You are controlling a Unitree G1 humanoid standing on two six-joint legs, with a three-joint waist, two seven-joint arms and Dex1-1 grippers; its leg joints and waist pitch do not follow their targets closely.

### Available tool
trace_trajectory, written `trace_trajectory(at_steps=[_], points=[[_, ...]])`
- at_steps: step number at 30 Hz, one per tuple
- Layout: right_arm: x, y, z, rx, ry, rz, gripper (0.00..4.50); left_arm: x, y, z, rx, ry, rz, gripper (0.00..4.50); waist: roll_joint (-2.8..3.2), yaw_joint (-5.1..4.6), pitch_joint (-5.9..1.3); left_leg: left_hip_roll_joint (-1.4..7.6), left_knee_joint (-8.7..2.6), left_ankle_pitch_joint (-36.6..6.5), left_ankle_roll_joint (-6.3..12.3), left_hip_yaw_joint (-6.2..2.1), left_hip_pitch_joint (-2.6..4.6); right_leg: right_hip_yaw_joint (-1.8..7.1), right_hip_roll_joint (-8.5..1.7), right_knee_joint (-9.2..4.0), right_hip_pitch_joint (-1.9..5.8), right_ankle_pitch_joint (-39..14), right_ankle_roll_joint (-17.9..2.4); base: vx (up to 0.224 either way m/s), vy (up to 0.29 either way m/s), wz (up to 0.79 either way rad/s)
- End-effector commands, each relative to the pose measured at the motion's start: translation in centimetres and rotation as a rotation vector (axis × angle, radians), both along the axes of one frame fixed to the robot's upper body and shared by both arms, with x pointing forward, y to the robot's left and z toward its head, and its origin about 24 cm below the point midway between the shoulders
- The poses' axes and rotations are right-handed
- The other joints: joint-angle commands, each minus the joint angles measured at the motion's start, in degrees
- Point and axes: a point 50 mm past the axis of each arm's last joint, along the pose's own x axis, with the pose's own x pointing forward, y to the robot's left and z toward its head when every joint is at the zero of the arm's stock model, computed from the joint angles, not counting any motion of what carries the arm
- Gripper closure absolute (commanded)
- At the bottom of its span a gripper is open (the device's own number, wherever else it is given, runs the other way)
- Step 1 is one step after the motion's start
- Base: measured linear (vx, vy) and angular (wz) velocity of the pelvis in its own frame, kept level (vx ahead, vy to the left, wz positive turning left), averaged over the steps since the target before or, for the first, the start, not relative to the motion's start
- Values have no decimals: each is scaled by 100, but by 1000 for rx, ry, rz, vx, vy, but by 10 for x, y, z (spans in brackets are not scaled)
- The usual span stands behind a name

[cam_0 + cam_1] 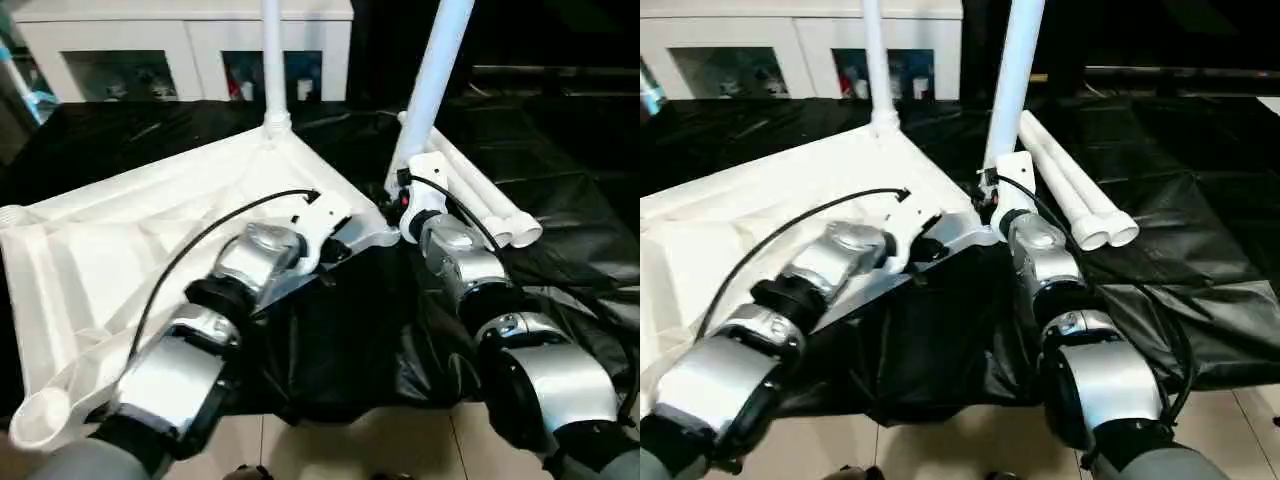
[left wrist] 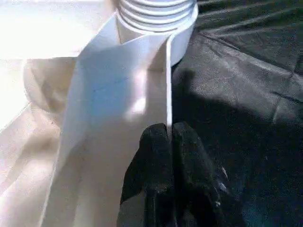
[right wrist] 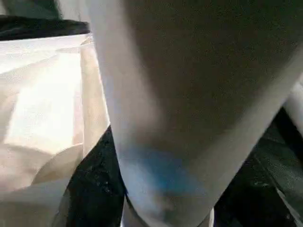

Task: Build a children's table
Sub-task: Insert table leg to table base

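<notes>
Left claw [image 2: 165, 137] together at tabletop [image 1: 130, 250] rim; right claw [image 1: 405, 195] clamped on leg [image 1: 430, 80] — no writing.

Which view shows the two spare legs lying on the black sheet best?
The right eye view: both spare legs lie whole, side by side, ends visible. The left eye view shows them partly behind the right arm; the right wrist view catches just an edge.

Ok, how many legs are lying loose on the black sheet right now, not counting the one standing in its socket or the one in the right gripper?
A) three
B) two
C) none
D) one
B: two loose legs lie side by side on the black sheet, just past the right gripper, which holds another leg.
</notes>
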Motion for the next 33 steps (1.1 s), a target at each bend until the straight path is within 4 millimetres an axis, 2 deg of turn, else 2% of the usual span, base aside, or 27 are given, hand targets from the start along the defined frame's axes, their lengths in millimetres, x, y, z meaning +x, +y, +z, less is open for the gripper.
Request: trace_trajectory(at_steps=[1,3,4,6,7,8,9,11,12,13,14,15,18,19,22,24,25,27,29,30,31,32,33], points=[[-42,20,-70,-58,340,323,259,-5,-4,7,-19,-28,-141,450,3,13,-219,343,-481,-2016,273,-207,-30,266,-411,-471,139,-1898,-975,0,0,0],[-47,13,-70,-82,340,459,259,-9,6,9,-26,-40,-232,450,-12,9,-225,346,-454,-1760,407,-171,-39,260,-395,-433,154,-1524,-1110,0,0,0],[-47,13,-70,-83,340,465,259,-10,7,9,-26,-40,-236,450,3,23,-245,360,-429,-1621,479,-149,-15,263,-397,-409,158,-1362,-1201,67,-31,-1],[-50,9,-69,-87,339,521,259,-12,10,11,-32,-61,-294,450,20,18,-257,367,-417,-1482,493,-135,-6,258,-394,-382,157,-1168,-1320,69,-33,0],[-55,-3,-68,-95,343,641,259,-19,23,15,-26,-70,-400,450,3,39,-284,368,-387,-1309,559,-121,6,242,-384,-346,184,-825,-1418,71,-34,2],[-56,-4,-68,-96,344,650,259,-19,24,15,-25,-71,-408,450,0,42,-303,365,-368,-1179,634,-114,3,241,-383,-325,204,-600,-1461,71,-34,2],[-58,-8,-67,-98,349,688,259,-22,29,16,-17,-75,-446,450,12,35,-318,367,-335,-828,785,-108,-25,234,-374,-254,228,-34,-1568,72,-28,1],[-64,-19,-66,-115,362,780,259,-26,41,18,-5,-66,-502,450,33,23,-364,365,-258,-243,1027,-96,-12,203,-350,-134,243,969,-1794,54,-20,-1],[-64,-19,-66,-115,362,780,259,-26,41,18,-5,-66,-502,450,33,23,-364,365,-258,-243,1027,-96,-12,203,-350,-134,243,969,-1794,0,0,0],[-67,-23,-66,-123,370,814,259,-27,46,19,5,-61,-516,450,40,28,-355,369,-240,-107,1113,-86,-1,194,-351,-120,242,1200,-1867,0,0,0],[-72,-28,-65,-130,384,879,259,-30,55,20,32,-56,-548,450,39,37,-365,372,-233,-80,1123,-95,4,193,-354,-104,260,1275,-1868,0,0,0],[-73,-29,-65,-130,385,884,259,-30,56,20,34,-56,-550,450,41,34,-368,377,-232,-87,1139,-92,10,191,-343,-101,257,1294,-1860,0,0,0],[-78,-33,-65,-130,402,946,259,-31,64,22,44,-47,-563,450,50,33,-348,398,-262,-314,1032,-94,38,182,-339,-134,248,942,-1859,0,0,0],[-84,-34,-65,-121,422,1001,259,-32,69,24,41,-39,-569,450,74,39,-331,416,-297,-594,875,-95,53,190,-341,-171,245,525,-1843,0,0,0],[-87,-34,-65,-114,437,1037,259,-33,72,24,39,-33,-576,450,66,40,-312,427,-334,-872,632,-86,76,215,-334,-200,230,194,-1806,0,0,0],[-88,-34,-65,-113,435,1041,259,-33,72,24,38,-36,-576,450,84,44,-306,429,-347,-988,539,-86,83,222,-341,-208,223,80,-1805,0,0,0],[-87,-33,-64,-112,427,1039,259,-33,72,25,34,-41,-572,450,74,41,-304,425,-359,-1118,418,-82,94,231,-343,-220,225,-69,-1777,0,0,0],[-87,-32,-64,-111,421,1035,259,-32,71,25,31,-43,-568,450,73,41,-317,420,-352,-1063,376,-78,100,239,-342,-209,228,19,-1773,0,0,0],[-78,-28,-64,-103,357,906,259,-30,69,25,22,-53,-545,450,63,38,-327,405,-333,-854,414,-72,87,238,-337,-184,235,295,-1789,0,0,0],[-78,-28,-64,-103,357,906,259,-30,69,25,22,-53,-545,450,63,38,-327,405,-333,-854,414,-72,87,238,-337,-184,235,295,-1789,0,0,0],[-70,-27,-65,-104,321,759,259,-29,68,24,14,-61,-519,450,68,34,-310,405,-346,-953,393,-72,80,240,-353,-207,228,109,-1756,0,0,0],[-70,-27,-65,-104,321,759,259,-29,68,24,14,-61,-519,450,64,21,-291,405,-361,-1044,339,-76,68,247,-362,-220,221,-64,-1723,0,0,0],[-70,-27,-65,-104,321,753,259,-29,68,24,14,-61,-518,450,55,4,-269,393,-384,-1336,232,-89,70,250,-370,-278,219,-624,-1615,0,0,0]])
